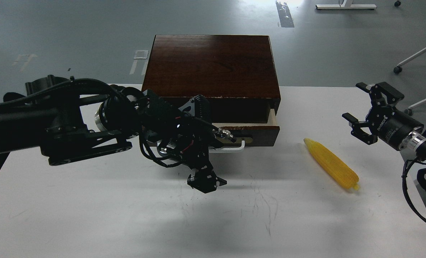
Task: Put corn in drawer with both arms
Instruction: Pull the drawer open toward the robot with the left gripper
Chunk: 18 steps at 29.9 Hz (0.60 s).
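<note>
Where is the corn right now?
In the head view, the corn lies on the white table, right of the partly open drawer, below the open right claw.

— Where does your one view sit?
— You look from the robot's head, forward and down, over the white tabletop [91,222] toward the grey floor [73,32] beyond.
— How near?
— Close: your left arm [55,122] enters from the left edge, your right arm [413,136] from the right.
</note>
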{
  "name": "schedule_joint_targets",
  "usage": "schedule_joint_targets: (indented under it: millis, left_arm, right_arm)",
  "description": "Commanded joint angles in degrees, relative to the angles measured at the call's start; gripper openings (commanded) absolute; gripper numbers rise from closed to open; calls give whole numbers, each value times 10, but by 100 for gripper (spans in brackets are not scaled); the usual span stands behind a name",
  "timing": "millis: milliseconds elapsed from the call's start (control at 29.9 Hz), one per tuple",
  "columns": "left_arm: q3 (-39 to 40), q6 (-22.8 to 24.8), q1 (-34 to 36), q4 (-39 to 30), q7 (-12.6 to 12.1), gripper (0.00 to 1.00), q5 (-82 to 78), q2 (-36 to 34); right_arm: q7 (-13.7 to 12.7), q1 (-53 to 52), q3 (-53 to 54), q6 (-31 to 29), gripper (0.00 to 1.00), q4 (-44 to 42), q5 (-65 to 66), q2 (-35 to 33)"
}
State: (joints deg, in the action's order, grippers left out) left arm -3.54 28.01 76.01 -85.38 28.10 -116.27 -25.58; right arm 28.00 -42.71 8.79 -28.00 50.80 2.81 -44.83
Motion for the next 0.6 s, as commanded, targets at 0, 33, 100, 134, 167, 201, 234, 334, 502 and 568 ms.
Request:
schedule_joint_targets:
  millis: [0, 33, 100, 134, 167, 201, 234, 334, 502, 568]
  left_arm:
    - [0, 0, -1, -24, -1, 99, -1, -16]
    - [0, 0, -1, -28, -1, 99, -1, -19]
    - [0, 0, -2, -32, -1, 99, -1, -26]
    - [0, 0, -2, -32, -1, 99, -1, -26]
    - [-1, 0, -1, -31, -1, 99, -1, -28]
    - [-1, 0, -1, -30, -1, 99, -1, -29]
    - [0, 0, -1, -30, -1, 99, -1, -29]
    - [1, 0, 3, -30, -1, 99, -2, -30]
    - [12, 0, 9, -37, -1, 99, -1, -40]
    - [29, 0, 12, -59, -1, 99, 11, -57]
  right_arm:
    - [0, 0, 0, 0, 100, 0, 0, 0]
    - [0, 0, 0, 0, 100, 0, 0, 0]
    - [0, 0, 0, 0, 100, 0, 0, 0]
    - [0, 0, 0, 0, 100, 0, 0, 0]
    - [0, 0, 0, 0, 100, 0, 0, 0]
    - [0, 0, 0, 0, 100, 0, 0, 0]
    - [0, 0, 0, 0, 100, 0, 0, 0]
    - [0, 0, 0, 0, 100, 0, 0, 0]
    - [0, 0, 0, 0, 100, 0, 0, -1]
    - [0, 0, 1, 0, 100, 0, 0, -1]
